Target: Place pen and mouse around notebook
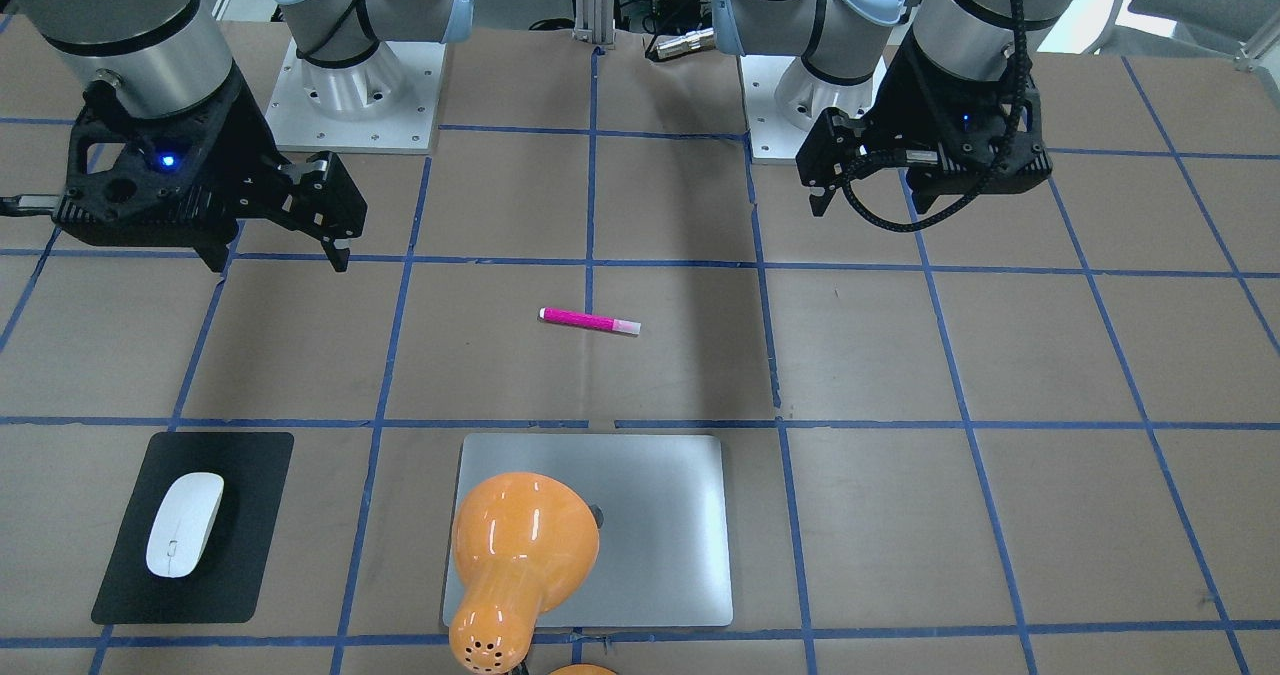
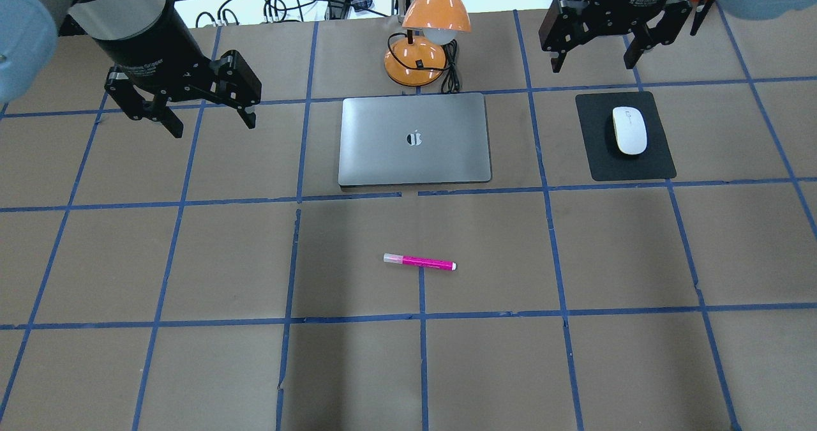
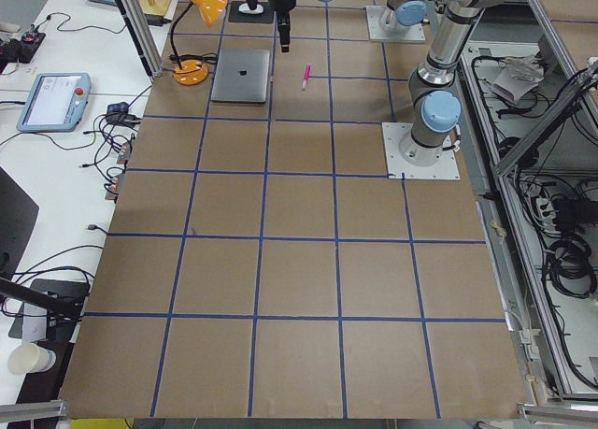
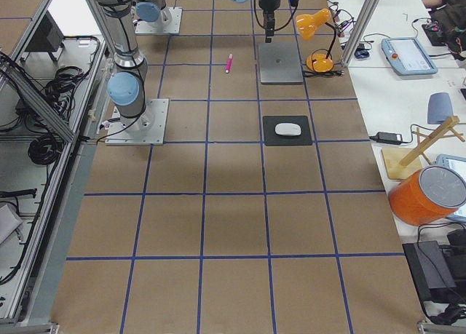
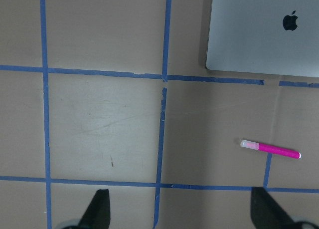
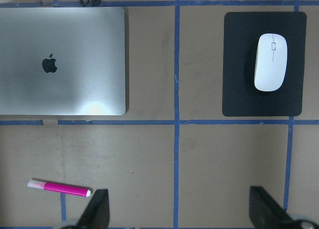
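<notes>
The pink pen (image 2: pixel 419 262) lies flat on the brown table, in front of the silver notebook (image 2: pixel 415 138) and apart from it. The white mouse (image 2: pixel 629 130) rests on a black mat (image 2: pixel 597 163) to the notebook's right. My left gripper (image 2: pixel 212 126) hovers open and empty to the left of the notebook. My right gripper (image 2: pixel 593 66) hangs open and empty high above the table. The left wrist view shows the pen (image 5: pixel 270 148) below the notebook's corner (image 5: pixel 264 34). The right wrist view holds the mouse (image 6: pixel 270 62), the notebook (image 6: pixel 62 59) and the pen (image 6: pixel 59 187).
An orange desk lamp (image 2: pixel 434 9) stands behind the notebook, its shade leaning over the notebook's far edge. Its cable lies beside the base. Blue tape lines grid the table. Both arm bases (image 1: pixel 350 95) sit at the robot's side.
</notes>
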Available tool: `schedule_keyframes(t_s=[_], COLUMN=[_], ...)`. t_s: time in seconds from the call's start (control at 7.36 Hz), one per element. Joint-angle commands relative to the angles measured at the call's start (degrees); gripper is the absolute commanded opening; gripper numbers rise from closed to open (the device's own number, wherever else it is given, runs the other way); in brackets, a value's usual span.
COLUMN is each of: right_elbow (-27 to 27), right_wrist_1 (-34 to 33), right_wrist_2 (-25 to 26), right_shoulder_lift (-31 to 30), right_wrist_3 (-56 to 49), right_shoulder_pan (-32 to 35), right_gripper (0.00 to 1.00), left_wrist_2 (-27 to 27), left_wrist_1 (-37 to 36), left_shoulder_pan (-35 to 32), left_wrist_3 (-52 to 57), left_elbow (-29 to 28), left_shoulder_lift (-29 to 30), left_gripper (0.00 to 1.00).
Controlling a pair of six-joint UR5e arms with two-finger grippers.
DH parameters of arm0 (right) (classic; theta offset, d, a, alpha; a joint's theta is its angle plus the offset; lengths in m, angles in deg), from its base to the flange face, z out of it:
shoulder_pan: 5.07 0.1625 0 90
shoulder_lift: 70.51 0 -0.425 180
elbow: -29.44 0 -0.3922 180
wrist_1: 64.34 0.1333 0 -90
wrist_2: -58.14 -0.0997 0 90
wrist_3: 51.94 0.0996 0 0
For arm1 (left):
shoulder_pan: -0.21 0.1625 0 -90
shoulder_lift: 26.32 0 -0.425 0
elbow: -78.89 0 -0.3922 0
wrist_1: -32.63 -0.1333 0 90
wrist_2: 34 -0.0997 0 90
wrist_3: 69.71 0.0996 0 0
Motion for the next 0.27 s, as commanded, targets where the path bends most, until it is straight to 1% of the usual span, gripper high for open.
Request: schedule_keyframes(t_s=[0.0, 0.14], right_elbow=[0.0, 0.0], right_wrist_1=[0.0, 0.0], right_wrist_2=[0.0, 0.0], right_shoulder_lift=[0.0, 0.0], right_wrist_3=[0.0, 0.0], right_shoulder_pan=[0.0, 0.0], right_gripper=[1.0, 1.0], left_wrist_2=[0.1, 0.1], left_wrist_1=[0.2, 0.2], left_shoulder_pan=[0.0, 0.0], left_wrist_3=[-0.1, -0.1], left_elbow=[0.1, 0.1], left_shoulder_lift=[-0.3, -0.3], left_gripper=[1.0, 1.0])
